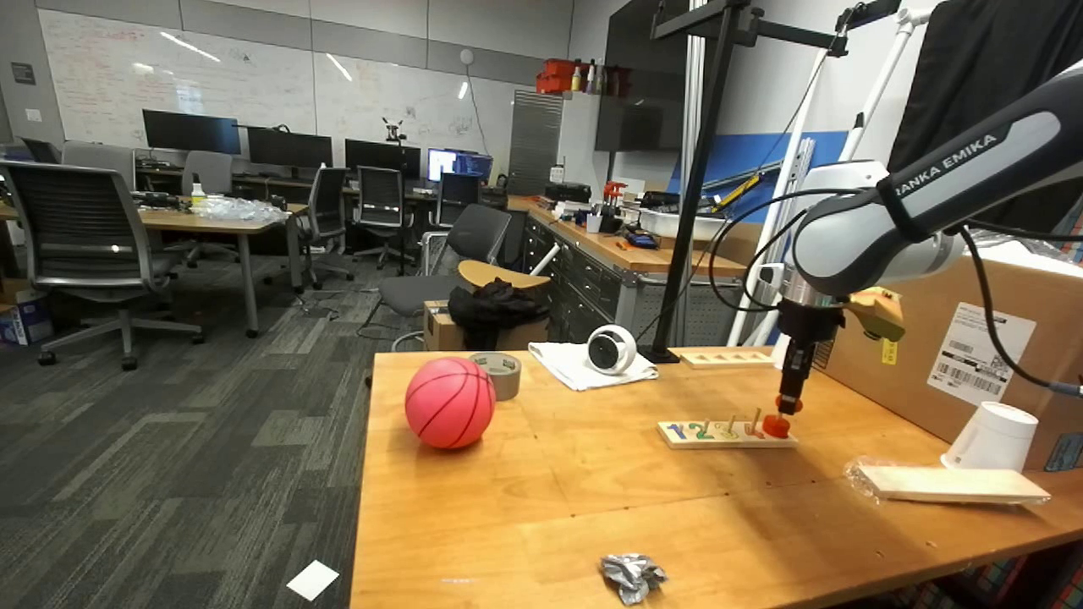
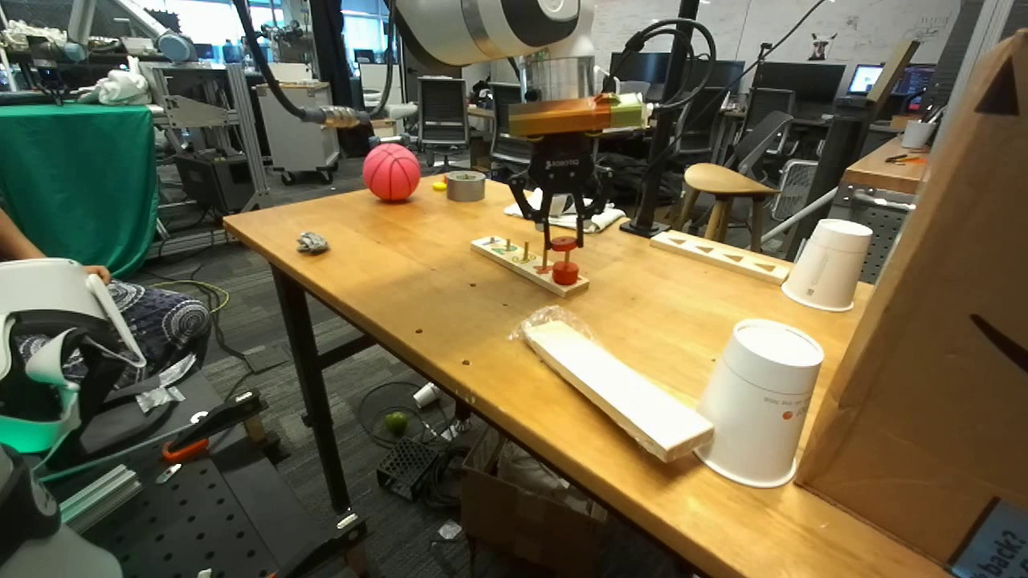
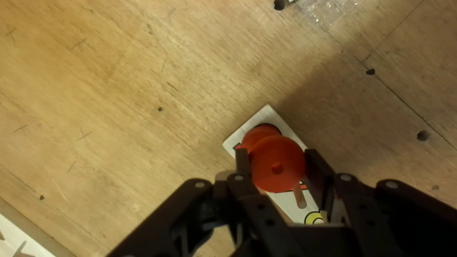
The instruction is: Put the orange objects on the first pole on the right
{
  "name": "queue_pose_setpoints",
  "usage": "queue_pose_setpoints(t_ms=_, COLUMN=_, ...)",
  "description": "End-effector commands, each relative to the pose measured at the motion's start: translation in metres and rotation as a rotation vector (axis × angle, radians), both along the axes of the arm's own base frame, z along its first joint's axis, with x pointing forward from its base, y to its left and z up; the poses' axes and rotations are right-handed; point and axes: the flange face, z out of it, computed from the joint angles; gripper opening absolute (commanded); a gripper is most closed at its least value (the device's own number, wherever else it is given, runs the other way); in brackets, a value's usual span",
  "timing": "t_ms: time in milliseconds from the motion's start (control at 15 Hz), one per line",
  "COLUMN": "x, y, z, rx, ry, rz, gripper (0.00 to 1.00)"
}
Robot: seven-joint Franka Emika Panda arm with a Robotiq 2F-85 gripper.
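Note:
A held orange disc [image 3: 276, 166] with a hole at its centre sits between the fingertips of my gripper [image 3: 274, 155]. Both fingers touch its sides. In an exterior view the held disc [image 2: 564, 242] is above a short stack of orange pieces [image 2: 565, 274] on the end pole of the wooden number board [image 2: 514, 258]. A bit of pole shows between disc and stack; whether its tip is inside the disc's hole is hidden. The stack [image 1: 776, 425] and board [image 1: 719, 445] also show in an exterior view. The board's other poles hold no pieces.
A pinkish-red ball [image 1: 450, 403], tape roll [image 1: 499, 376] and white cloth [image 1: 563, 364] lie further along the table. A wrapped wooden bar [image 2: 618, 389], white cups [image 2: 761, 401] and a cardboard box [image 2: 923, 321] stand nearby. Crumpled foil [image 1: 633, 577] lies near an edge.

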Motion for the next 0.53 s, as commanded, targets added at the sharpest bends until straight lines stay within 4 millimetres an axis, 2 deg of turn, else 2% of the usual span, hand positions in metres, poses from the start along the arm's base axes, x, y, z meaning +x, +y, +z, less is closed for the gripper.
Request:
queue_pose_setpoints(t_ms=0, x=0.0055, y=0.0019, z=0.0054, rx=-0.007, ry=-0.002, rz=0.004, gripper=0.17)
queue_pose_setpoints(t_ms=467, x=0.0122, y=-0.0043, z=0.0037, rx=-0.004, ry=-0.006, rz=0.000, gripper=0.17)
